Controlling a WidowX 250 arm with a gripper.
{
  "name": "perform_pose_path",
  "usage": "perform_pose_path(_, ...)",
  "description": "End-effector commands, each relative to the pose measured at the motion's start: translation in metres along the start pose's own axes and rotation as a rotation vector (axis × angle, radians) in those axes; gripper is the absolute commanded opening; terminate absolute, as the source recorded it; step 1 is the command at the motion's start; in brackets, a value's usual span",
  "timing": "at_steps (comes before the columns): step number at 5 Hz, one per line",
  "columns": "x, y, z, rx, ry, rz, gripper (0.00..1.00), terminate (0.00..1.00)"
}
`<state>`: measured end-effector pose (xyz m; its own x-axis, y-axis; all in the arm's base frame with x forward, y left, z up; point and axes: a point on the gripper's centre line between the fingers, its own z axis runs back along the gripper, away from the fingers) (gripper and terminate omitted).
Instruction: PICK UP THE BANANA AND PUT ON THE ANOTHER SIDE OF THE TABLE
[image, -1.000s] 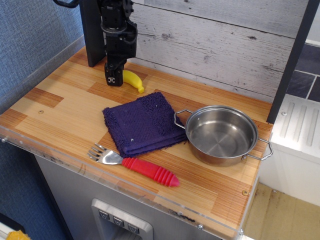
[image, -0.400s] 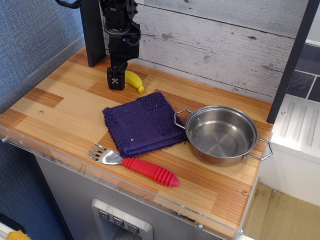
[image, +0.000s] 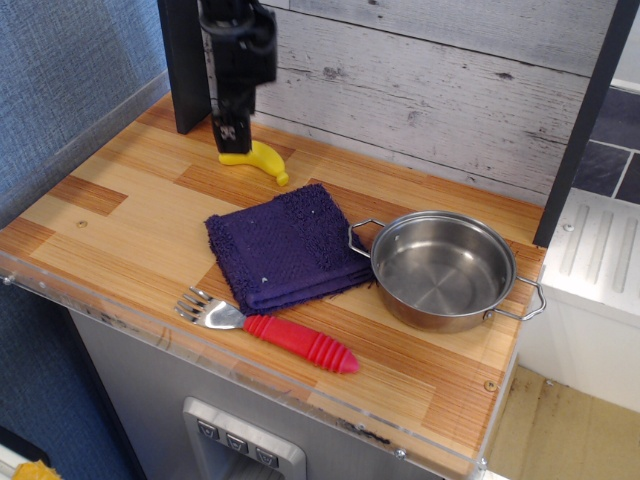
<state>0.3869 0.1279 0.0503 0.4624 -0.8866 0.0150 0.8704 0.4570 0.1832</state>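
While the gripper (image: 233, 133) hangs just above the toy banana's (image: 258, 160) left end, jaw state unclear, the banana lies flat at the table's (image: 120, 225) back-left, its long axis running right toward the purple cloth (image: 285, 245)

The banana (image: 259, 160) is small, plump and bright yellow, with a smooth plastic look and a gentle curve. It lies flat on the table (image: 130, 215), far back near the rear left corner, its yellow tip pointing right. The table is a light wood-plank top of striped brown and tan panels, edged in front with clear acrylic.
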Motion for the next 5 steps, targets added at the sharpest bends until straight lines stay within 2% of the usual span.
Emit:
perform_pose_path(1,-0.0246,0.0063,0.0806,0.138,-0.097,0.008,1.00,0.00)
perform_pose_path(4,-0.0246,0.0063,0.0806,0.138,-0.097,0.008,1.00,0.00)
perform_pose_path(5,-0.0246,0.0063,0.0806,0.138,-0.097,0.008,1.00,1.00)
